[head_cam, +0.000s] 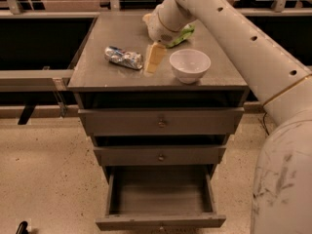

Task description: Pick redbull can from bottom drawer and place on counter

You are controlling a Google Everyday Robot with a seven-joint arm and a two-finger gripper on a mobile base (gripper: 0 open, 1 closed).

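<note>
The redbull can, silver and blue and dented, lies on its side on the grey counter, left of centre near the front. My gripper hangs just right of the can, apart from it, open and empty, with one tan finger pointing down at the counter. The bottom drawer is pulled out below and its inside shows nothing in it.
A white bowl stands on the counter right of the gripper. A green bag lies behind it, partly hidden by my wrist. The two upper grey drawers are shut. My white arm fills the right side of the view.
</note>
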